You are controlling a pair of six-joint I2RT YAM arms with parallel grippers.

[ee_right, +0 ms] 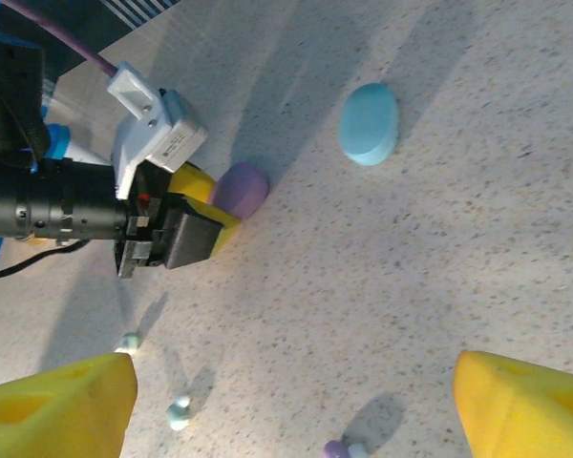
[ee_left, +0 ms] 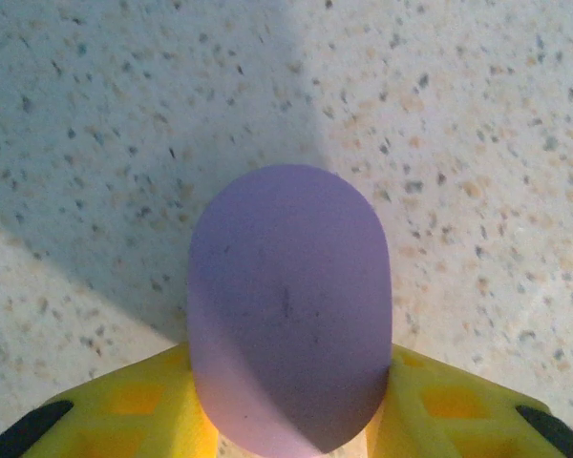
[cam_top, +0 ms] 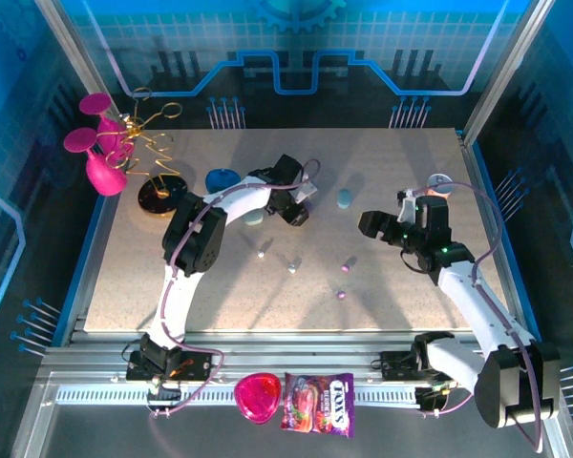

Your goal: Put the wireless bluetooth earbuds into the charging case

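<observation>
Top view, earbuds: 4 tiny earbuds [cam_top: 292,268] lie loose on the surface [cam_top: 411,286], scattered between your 2 arms, none in a case.
Top view, arms: your left claw [cam_top: 294,212] sits low at the far middle. Your right claw [cam_top: 371,225] hangs to its right, near the light blue case [cam_top: 346,197].
Left wrist view, grip: the left claw is clenched on the lilac case [ee_left: 291,286], with 1 yellow finger [ee_left: 143,410] against each flank. The case lies flat on the surface, and no open lid can be made out.
Right wrist view, right claw: released, its yellow fingers wide apart with nothing between them. 3 earbuds lie on the surface just ahead of it, and the left claw with the lilac case is beyond them.
Step in hand: by my reading, securing the lilac case so it can be steadied or opened.
Doing it well: squeeze at the middle of the rounded flanks, because a smooth pebble shape may squirt out. Hold it level.
Next for you: the lilac earbud [ee_right: 339,448] looks like the match. Come at it from straight above, since buds this small may roll.
</observation>
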